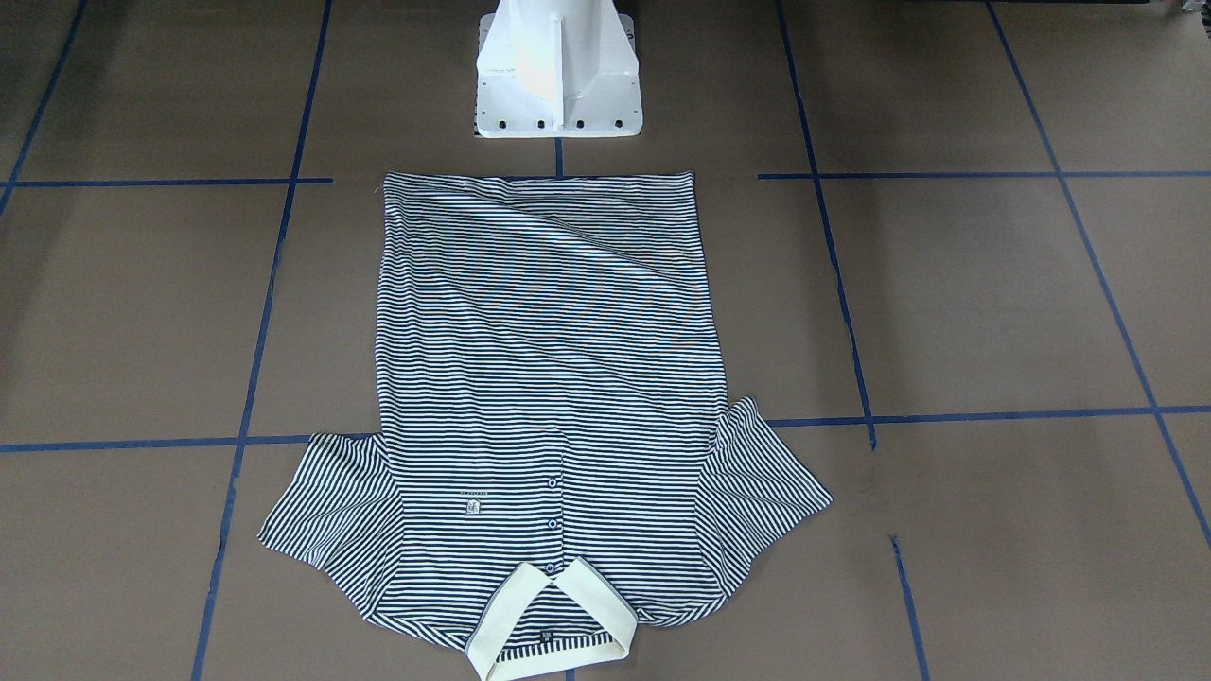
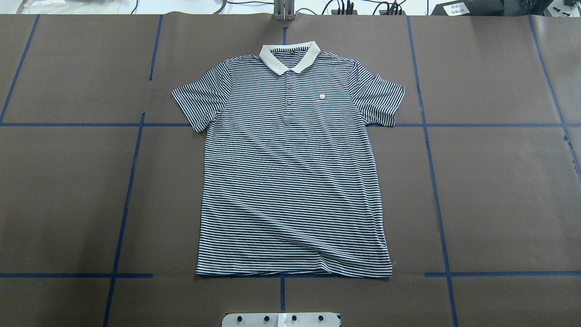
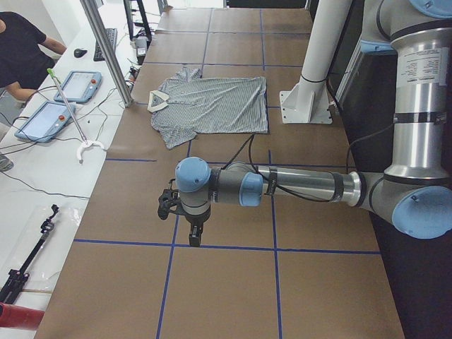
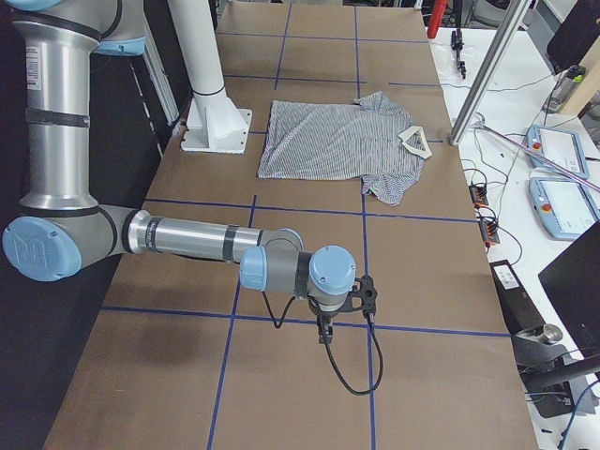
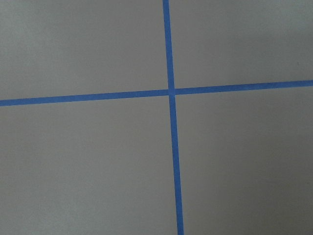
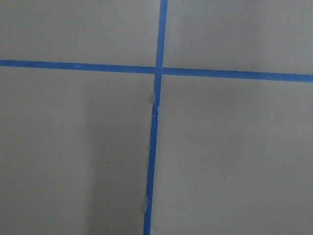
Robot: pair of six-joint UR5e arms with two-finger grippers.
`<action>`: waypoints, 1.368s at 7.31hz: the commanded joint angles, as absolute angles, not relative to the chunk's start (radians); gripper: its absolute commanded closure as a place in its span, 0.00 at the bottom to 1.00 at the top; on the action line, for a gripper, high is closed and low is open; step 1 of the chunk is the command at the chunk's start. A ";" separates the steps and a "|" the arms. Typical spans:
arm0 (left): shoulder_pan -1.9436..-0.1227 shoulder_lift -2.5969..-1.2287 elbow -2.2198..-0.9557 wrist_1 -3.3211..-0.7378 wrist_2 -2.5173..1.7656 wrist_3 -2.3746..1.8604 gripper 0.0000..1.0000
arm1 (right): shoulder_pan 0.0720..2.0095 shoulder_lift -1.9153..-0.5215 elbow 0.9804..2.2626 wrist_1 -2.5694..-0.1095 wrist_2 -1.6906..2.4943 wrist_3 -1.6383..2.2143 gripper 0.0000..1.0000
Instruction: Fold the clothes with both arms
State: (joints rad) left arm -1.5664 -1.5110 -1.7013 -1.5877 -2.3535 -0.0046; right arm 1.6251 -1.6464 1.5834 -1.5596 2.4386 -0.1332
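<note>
1. Collar (image 1: 503, 619) end of polo shirt (image 1: 544, 359) is nearest front cam and farthest from robot. The hem (image 1: 539, 182) stops just short of pedestal base (image 1: 558, 85). Shirt lies flat, face up, mid worktop (image 1: 993, 303), with sleeves (image 2: 199, 97) spread.
2. Long axis runs hem to collar, straight out from robot. Sleeves point L/R along worktop.
3. Off shirt's robot-left side: left pincer (image 3: 193, 236) hangs pointing down over bare worktop, well apart from cloth. Nothing seen in it; wide open.
4. Off robot-right side: right pincer (image 4: 325, 330) is in mirror spot, also well apart. Nothing seen in it; wide open.
5. Wrist cams show only blue tape (image 5: 170, 93) crossing on brown surface, no cloth.
6. Judgement: neither arm clearly nearer. Each needs to travel inward along worktop to its own shirt edge.
</note>
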 commanded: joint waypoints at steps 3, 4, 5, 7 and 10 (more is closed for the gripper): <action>-1.568 -1.564 -1.718 -1.592 -2.342 -0.014 0.00 | 1.609 -1.565 1.628 -1.559 2.441 -0.103 0.00; -1.565 -1.631 -1.700 -1.591 -2.336 -0.020 0.00 | 1.602 -1.537 1.626 -1.551 2.447 -0.092 0.00; -1.565 -1.688 -1.718 -1.597 -2.336 -0.020 0.00 | 1.559 -1.473 1.635 -1.520 2.448 -0.072 0.00; -1.557 -1.730 -1.700 -1.743 -2.344 -0.015 0.00 | 1.415 -1.328 1.618 -1.505 2.439 0.172 0.00; -1.509 -1.741 -1.623 -2.003 -2.344 -0.127 0.00 | 1.199 -1.247 1.579 -1.294 2.276 0.475 0.00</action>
